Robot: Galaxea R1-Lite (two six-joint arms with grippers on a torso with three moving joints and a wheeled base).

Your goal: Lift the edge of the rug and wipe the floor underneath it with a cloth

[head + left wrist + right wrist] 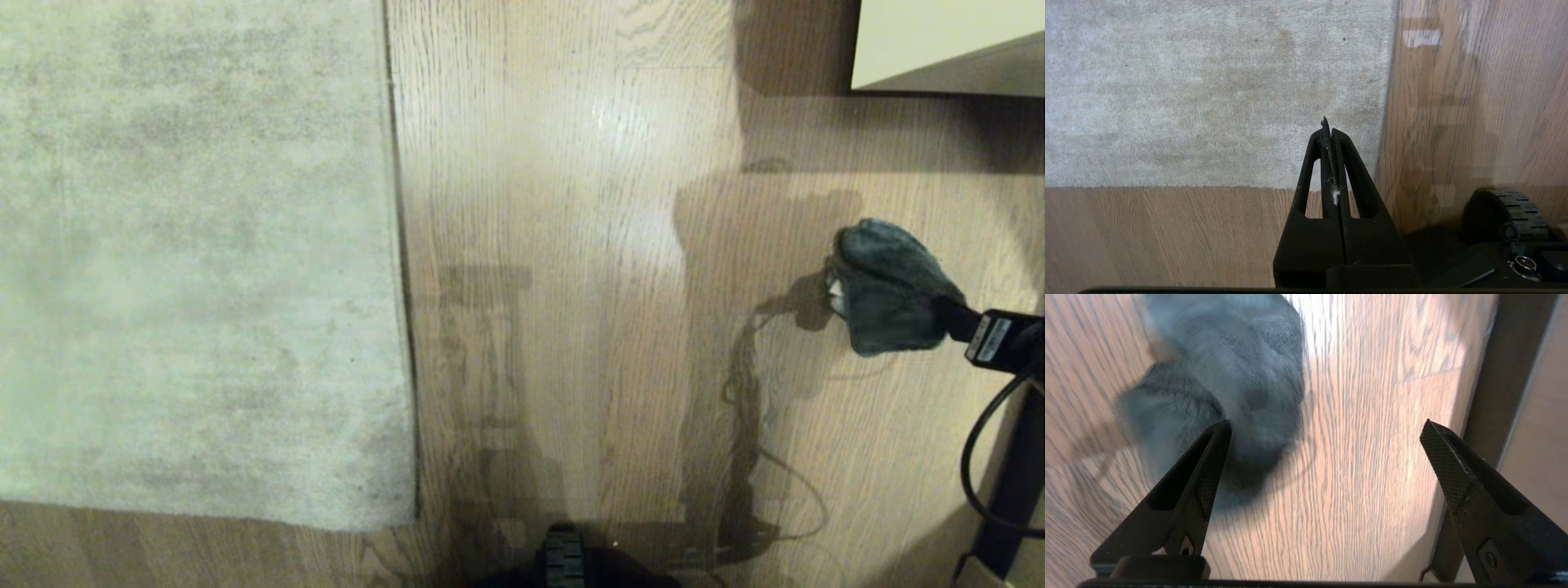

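Cloth: dark teal-grey terry, bunched in mid-air, far right of the head view, well apart from the rug.
Cloth vs right gripper: in the right wrist view the cloth lies ahead of one finger and overlaps its tip; the other finger has only bare planks before it. Cloth sits off to one side of the gap, not centred in it.
Right gripper, jaws: spread wide apart, nothing clamped. Contact between fingertip and cloth cannot be judged; the cloth is blurred.
Rug edge: straight border lying flat on the floor, square corner down near the robot base.
Left gripper: fingers pressed together, empty but for a wisp of lint, hanging over the rug corner.
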